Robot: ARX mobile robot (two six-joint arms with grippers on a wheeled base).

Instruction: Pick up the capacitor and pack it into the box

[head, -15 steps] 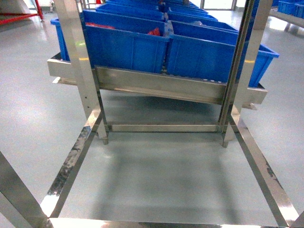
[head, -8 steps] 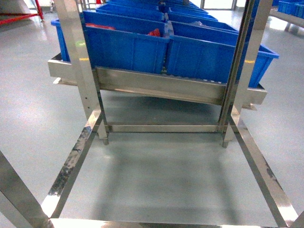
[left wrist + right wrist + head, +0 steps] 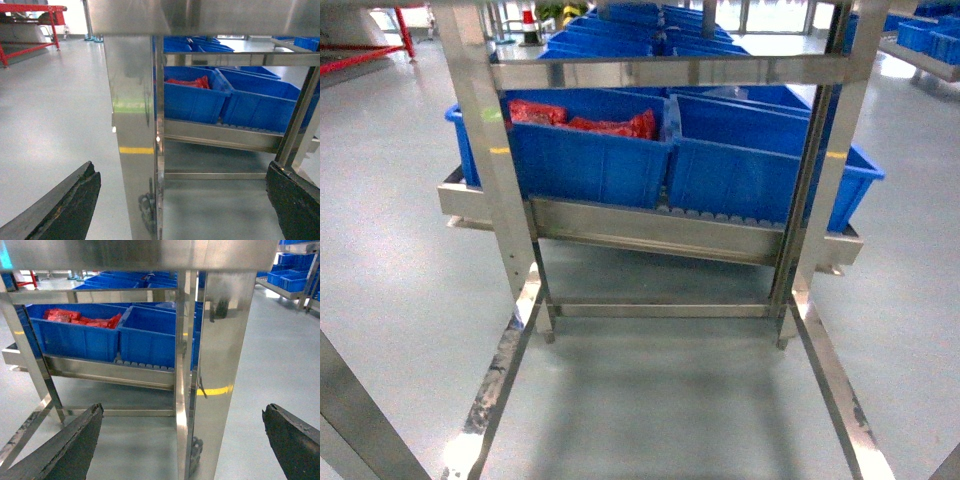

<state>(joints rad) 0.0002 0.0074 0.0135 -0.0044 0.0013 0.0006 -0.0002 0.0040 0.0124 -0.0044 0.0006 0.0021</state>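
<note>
The pink box and the capacitors are not in any view, so the packing step has not begun; judging by the scene, the robot is positioned facing a stainless table (image 3: 510, 250), with its view now below the tabletop.

Behind the table's frame, 2 blue bins stand at the front of a separate low steel-framed line. The left bin (image 3: 590, 165) holds red packets (image 3: 585, 122); whether these contain capacitors cannot be told. The right bin (image 3: 760, 180) looks empty from the head view, though its floor is partly hidden. More blue bins (image 3: 640, 25) stand in rows farther back.

Both arms are low, in front of the table's uprights. The left gripper (image 3: 182, 200) has its jaws wide apart, with nothing between them but the steel post (image 3: 132, 125). The right gripper (image 3: 182, 440) is likewise wide and empty, framing the other post (image 3: 220, 365). Held spread like this, both seem ready for a first grasp.
</note>
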